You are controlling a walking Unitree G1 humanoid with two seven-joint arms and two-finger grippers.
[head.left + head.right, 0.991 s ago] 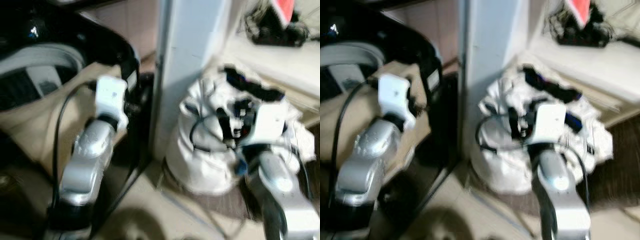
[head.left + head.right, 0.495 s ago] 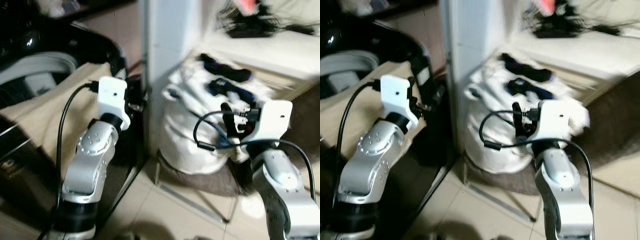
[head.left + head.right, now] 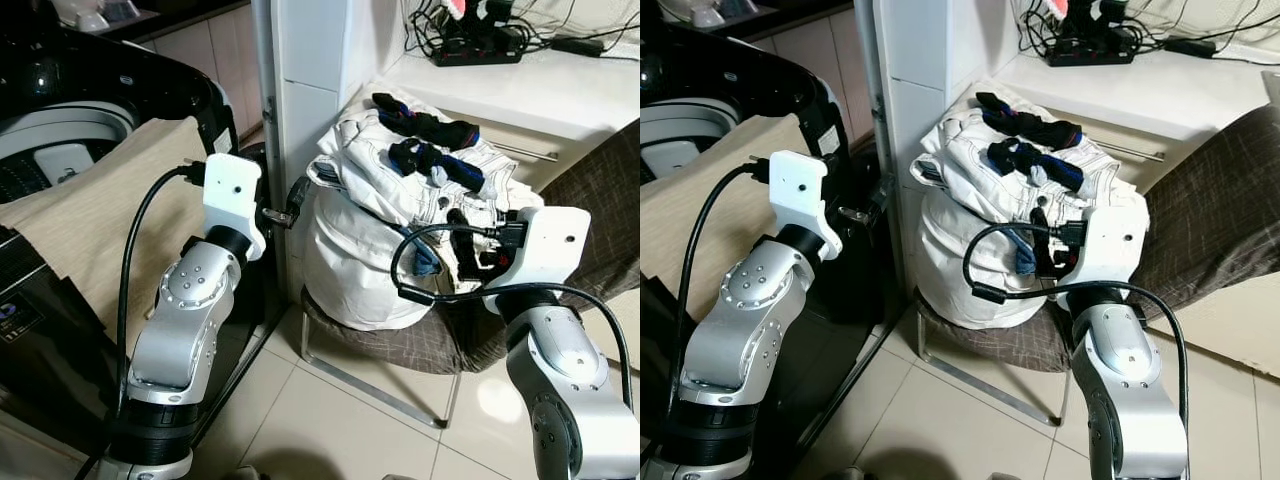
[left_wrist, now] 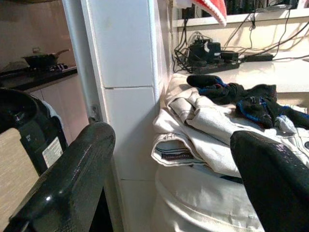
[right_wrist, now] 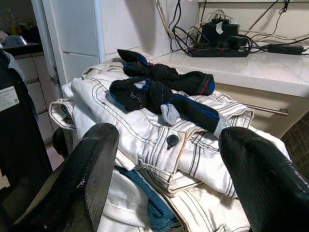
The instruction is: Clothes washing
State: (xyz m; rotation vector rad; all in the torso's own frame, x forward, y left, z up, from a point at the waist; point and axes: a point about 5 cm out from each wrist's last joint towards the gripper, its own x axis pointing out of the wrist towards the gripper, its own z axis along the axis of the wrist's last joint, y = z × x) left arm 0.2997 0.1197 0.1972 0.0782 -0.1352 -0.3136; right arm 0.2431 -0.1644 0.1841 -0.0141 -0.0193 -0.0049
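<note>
Chair (image 3: 400, 350): brown checked seat on a metal frame, standing on a pale tiled floor (image 3: 330, 420) just beside a white pillar (image 3: 305, 90). Laundry pile (image 3: 370, 250): a bulging white bundle on the seat, topped by folded white jeans (image 5: 159, 130) with dark stitching and a metal button, a scrap of blue cloth (image 5: 149, 203) showing beneath them. Socks (image 3: 430, 150): dark with blue and red trim, lying flat on top of the jeans, their long axes running roughly from the pillar side toward the tabletop side, the grey toe of one pointing toward the right arm. Washer (image 3: 90, 110): black top-loader on the robot's left, lid up, drum rim visible, a beige cloth (image 3: 100, 230) draped over its front edge. Tabletop (image 3: 520, 85): white, behind the chair, carrying a black power strip (image 3: 470, 50) with a tangle of cables. Left end effector (image 4: 169, 179): raised between washer and pillar, fingers spread wide and holding nothing, aimed at the pile's jeans edge but apart from it. Right end effector (image 5: 164, 188): level with the front of the pile, just beside the white bundle, fingers wide apart and holding nothing, the jeans button and socks in line between them. The chair's brown checked backrest is on the robot's right.
</note>
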